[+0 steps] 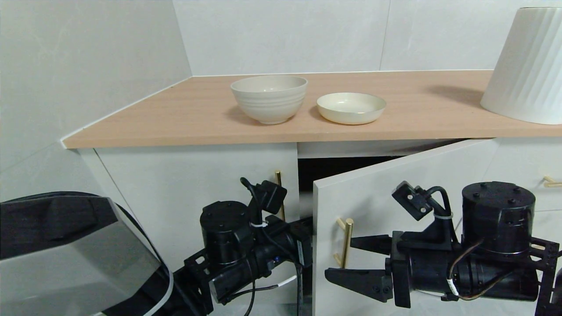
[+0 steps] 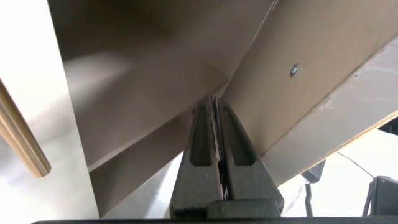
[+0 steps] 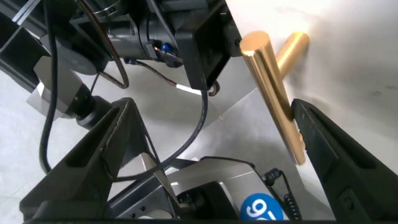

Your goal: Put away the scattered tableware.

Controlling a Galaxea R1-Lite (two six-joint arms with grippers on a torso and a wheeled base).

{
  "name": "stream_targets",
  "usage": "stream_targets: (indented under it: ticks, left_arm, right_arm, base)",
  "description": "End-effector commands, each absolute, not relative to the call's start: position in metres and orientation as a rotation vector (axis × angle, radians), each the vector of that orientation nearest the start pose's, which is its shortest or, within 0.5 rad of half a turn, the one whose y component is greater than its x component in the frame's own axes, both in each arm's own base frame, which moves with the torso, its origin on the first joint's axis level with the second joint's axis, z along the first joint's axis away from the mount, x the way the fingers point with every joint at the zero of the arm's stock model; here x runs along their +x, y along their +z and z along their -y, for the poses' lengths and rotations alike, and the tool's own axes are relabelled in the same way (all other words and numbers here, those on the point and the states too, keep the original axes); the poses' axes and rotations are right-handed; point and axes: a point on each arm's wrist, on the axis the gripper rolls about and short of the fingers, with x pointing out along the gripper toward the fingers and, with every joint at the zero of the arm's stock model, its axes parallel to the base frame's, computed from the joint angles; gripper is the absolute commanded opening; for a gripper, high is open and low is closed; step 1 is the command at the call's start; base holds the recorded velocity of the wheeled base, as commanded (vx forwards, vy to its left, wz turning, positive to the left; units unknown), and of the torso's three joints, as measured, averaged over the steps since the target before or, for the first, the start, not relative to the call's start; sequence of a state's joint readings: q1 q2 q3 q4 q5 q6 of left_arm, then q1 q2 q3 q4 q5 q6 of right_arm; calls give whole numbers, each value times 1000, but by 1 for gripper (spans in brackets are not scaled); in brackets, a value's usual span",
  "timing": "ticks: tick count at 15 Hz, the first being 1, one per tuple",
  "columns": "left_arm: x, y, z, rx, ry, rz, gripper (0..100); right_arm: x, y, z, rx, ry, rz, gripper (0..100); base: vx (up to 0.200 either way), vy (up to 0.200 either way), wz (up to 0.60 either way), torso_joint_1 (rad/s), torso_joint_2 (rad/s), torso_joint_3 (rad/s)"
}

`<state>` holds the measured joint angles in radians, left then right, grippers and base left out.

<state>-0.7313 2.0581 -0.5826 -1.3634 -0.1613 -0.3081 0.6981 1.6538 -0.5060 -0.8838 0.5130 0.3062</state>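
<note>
light: bright, even | soft shadows left of bowl (image 1: 268,98) | cabinet interior (image 1: 307,173) dark

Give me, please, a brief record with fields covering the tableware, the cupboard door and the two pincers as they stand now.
Tableware: deep cream ribbed ceramic bowl and shallow cream ceramic dish, side by side, apart, on the wooden countertop
Door: white cupboard door ajar
Left pincer: shut, pointing into the cupboard opening
Right pincer: open, brass bar handle between its fingers, not clamped
</note>
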Motion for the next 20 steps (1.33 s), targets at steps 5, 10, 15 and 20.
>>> stream_targets:
  ticks: [5,10,15,20]
  left_arm:
    - [242,97,222,-260,-873,-223,0]
    - [248,98,227,-201,-885,-177,0]
    - [251,103,231,-193,-906,-184,0]
    - [250,103,230,-192,-910,-193,0]
  right_arm:
    - [177,139,-164,111,1084,-408,100]
    - [134,158,-132,95,899,-483,100]
    - [124,145,-122,121,854,-558,100]
    - [123,141,-120,115,841,-578,100]
  base:
    - [0,0,0,0,0,0]
    - [0,0,0,0,0,0]
    - [0,0,0,0,0,0]
    - [0,0,0,0,0,0]
